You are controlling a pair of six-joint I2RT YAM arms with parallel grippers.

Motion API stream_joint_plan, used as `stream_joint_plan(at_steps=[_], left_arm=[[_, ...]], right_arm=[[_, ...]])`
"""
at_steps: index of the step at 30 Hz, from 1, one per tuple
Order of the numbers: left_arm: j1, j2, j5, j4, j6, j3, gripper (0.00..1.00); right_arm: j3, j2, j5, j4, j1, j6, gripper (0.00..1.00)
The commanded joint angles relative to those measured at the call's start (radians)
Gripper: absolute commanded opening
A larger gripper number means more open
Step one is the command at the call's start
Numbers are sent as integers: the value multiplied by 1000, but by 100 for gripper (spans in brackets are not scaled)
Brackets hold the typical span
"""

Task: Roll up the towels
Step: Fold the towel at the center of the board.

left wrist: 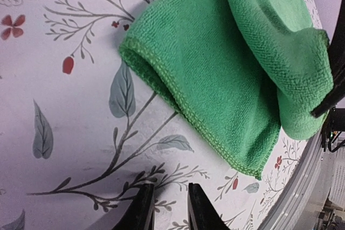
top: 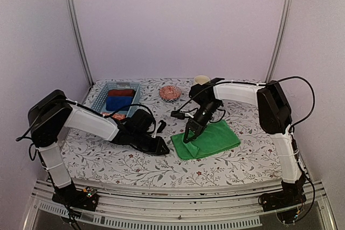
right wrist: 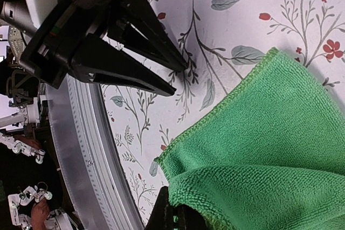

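A bright green towel [top: 210, 139] lies folded on the flowered tablecloth, right of centre. My right gripper [top: 187, 138] is shut on a fold of its upper layer, in from the left edge, and that fold is lifted above the rest. The right wrist view shows the towel [right wrist: 269, 149] pinched in this gripper [right wrist: 173, 208] at the bottom of the frame. My left gripper [top: 164, 149] rests low on the cloth just left of the towel's near corner, not touching it. Its jaws [left wrist: 170, 187] stand slightly open with only tablecloth between them, the towel [left wrist: 226, 68] ahead. An orange cloth [top: 119, 115] peeks out behind the left arm.
A blue basket [top: 102, 96] at the back left holds a blue and a dark red cloth roll. A round pinkish-red patterned object [top: 170, 92] and a pale cup [top: 201, 79] stand at the back. The metal rail [right wrist: 81, 149] of the table's near edge runs close to both grippers.
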Motion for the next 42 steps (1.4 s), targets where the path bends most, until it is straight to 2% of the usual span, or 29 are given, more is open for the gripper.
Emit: stream_joint_plan(at_steps=[1, 4, 7, 9, 10, 15, 21, 25, 30, 34, 37, 42], left_arm=[[-10, 11, 17, 33, -5, -16, 23], [-12, 9, 14, 34, -6, -19, 22], [-11, 3, 1, 37, -10, -24, 22], [-12, -11, -19, 40, -16, -33, 22], [-11, -23, -28, 43, -19, -41, 22], [-11, -88, -75, 28, 1, -53, 24], [-13, -140, -121, 21, 53, -25, 29], [-16, -154, -119, 40, 132, 9, 32], [-18, -152, -153, 27, 205, 55, 34], [-17, -123, -166, 13, 219, 83, 35], [-17, -92, -155, 19, 196, 94, 36], [-18, -133, -193, 90, 103, 19, 37]], right_arm=[[37, 33, 38, 32, 6, 43, 3], [57, 81, 25, 37, 5, 54, 6], [111, 104, -5, 35, 9, 55, 17], [148, 107, -15, 11, 10, 35, 28], [154, 95, -19, -1, 9, 24, 34], [99, -43, -37, -26, 7, -52, 46], [-38, -172, -64, -56, -16, -142, 53], [-127, -274, -46, -14, -75, -163, 53], [-159, -377, -73, -26, -114, -228, 55], [-138, -378, -135, -9, -109, -237, 59], [-87, -319, -132, -34, -78, -233, 59], [-7, -256, -192, -69, -44, -246, 60]])
